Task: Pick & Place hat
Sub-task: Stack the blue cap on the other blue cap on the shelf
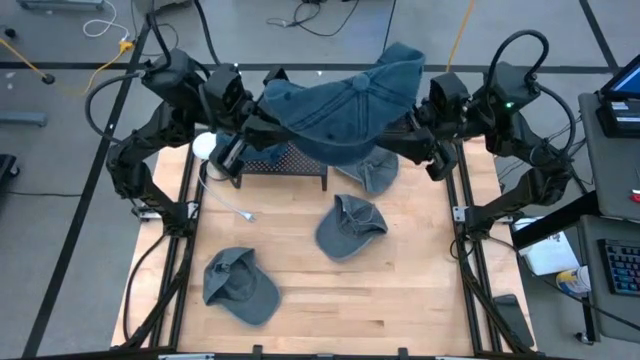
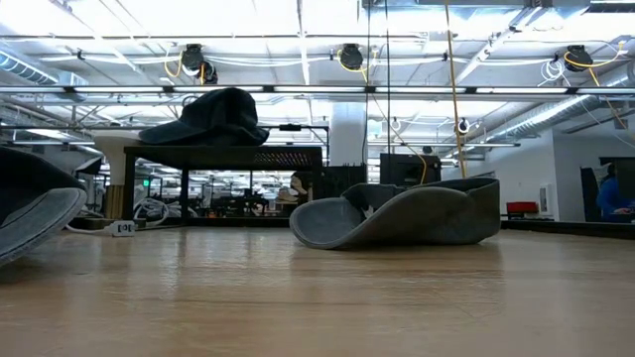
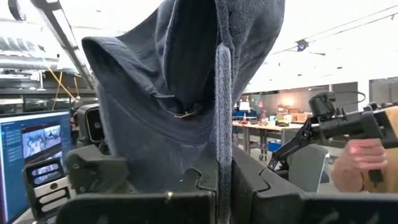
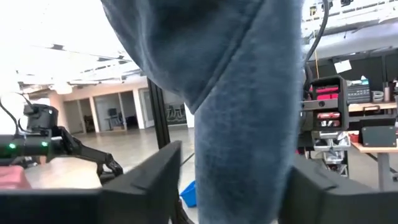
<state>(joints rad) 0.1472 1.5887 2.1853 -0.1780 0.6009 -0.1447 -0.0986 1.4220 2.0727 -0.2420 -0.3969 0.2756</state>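
The wooden table (image 1: 400, 290) fills the middle of the high view, and above its far edge both arms meet over a dark mesh rack (image 1: 285, 165). Stretched between them in the air is the blue hat (image 1: 345, 105), well clear of the table and above the rack. The left gripper (image 3: 224, 177) has its fingers pressed together, pinching a fold of that hat's fabric, as its wrist view shows with the cloth running straight down between the dark fingers. The right gripper (image 4: 233, 180) sits on the hat's other side, fabric hanging between its fingers (image 4: 152, 174), which stand a little apart; whether they actually clamp the cloth, I cannot tell. On the table lie three more caps: one near the front left corner (image 1: 240, 285), one in the middle (image 1: 350, 225), one just beside the rack's right end (image 1: 375, 170). The low view shows another dark cap (image 2: 213, 117) resting on top of the rack.
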